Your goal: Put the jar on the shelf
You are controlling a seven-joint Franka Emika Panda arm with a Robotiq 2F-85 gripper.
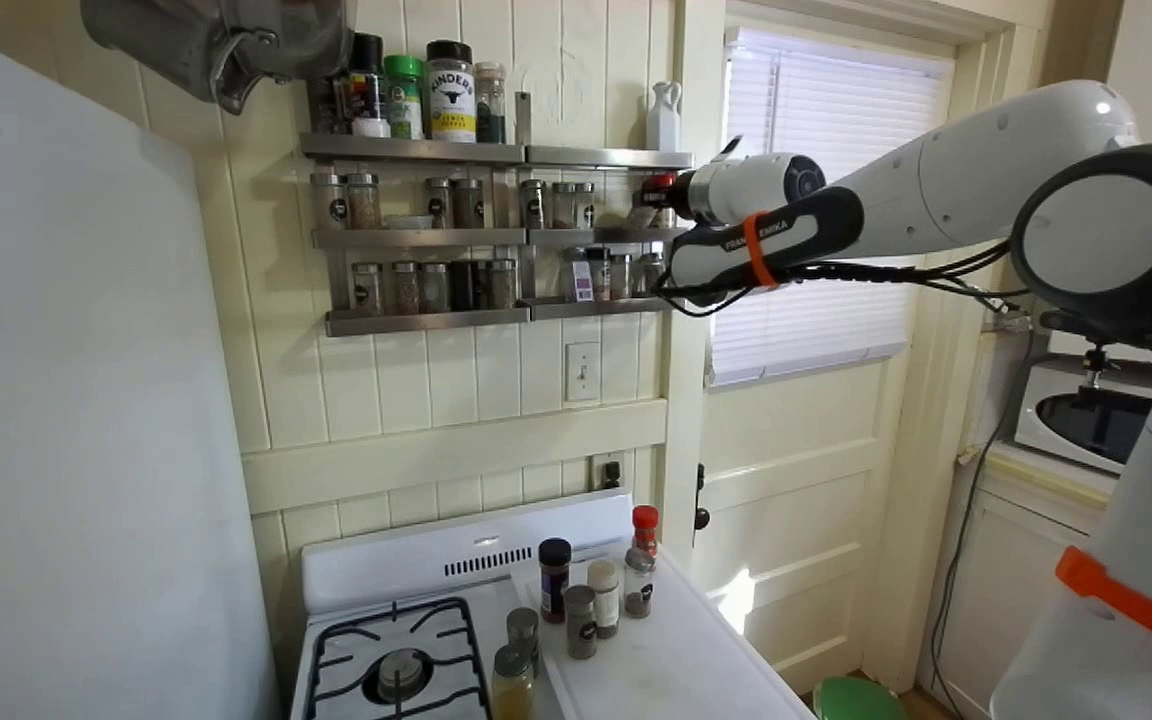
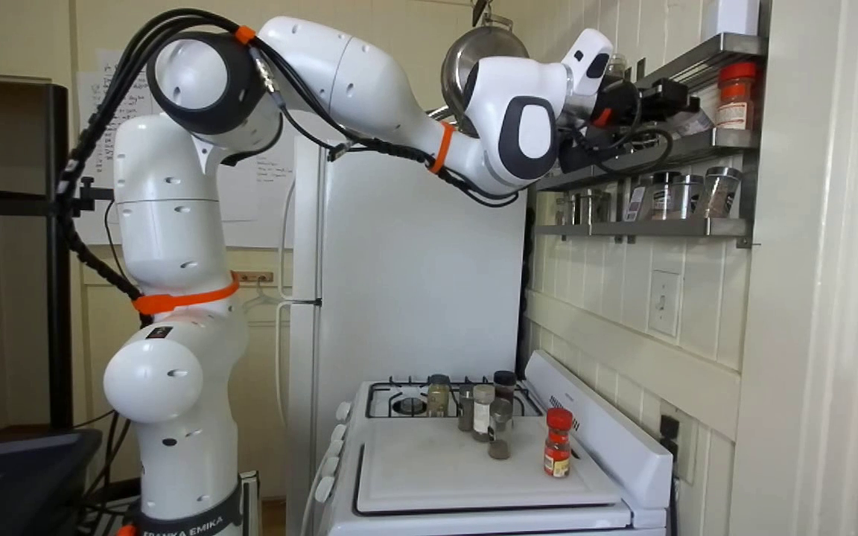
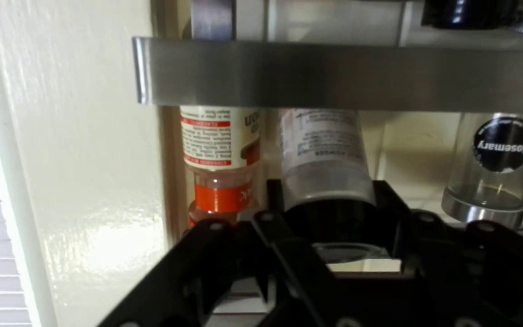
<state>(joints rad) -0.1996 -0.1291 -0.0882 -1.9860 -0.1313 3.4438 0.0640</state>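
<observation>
The jar (image 3: 323,145), clear with a pale label and a black lid, is between the two fingers (image 3: 386,200) of my gripper (image 3: 327,195), which press on both sides near its lid. The wrist view stands upside down. There the jar's lower end lies behind the front rail of the metal shelf (image 3: 311,75), so whether its base touches the shelf is hidden. In an exterior view the jar (image 2: 691,123) leans at a tilt over the middle tier's rail (image 2: 697,149), with my gripper (image 2: 663,100) beside it. My gripper (image 1: 681,190) is partly hidden by the arm in an exterior view.
Close beside the jar stands a red-capped bottle (image 3: 218,141); a Rosemary jar (image 3: 502,150) is on its other side. An upper ledge (image 2: 719,48) runs above, and several jars (image 2: 686,197) line the tier below. More jars (image 1: 581,620) stand on the white stove (image 1: 676,660).
</observation>
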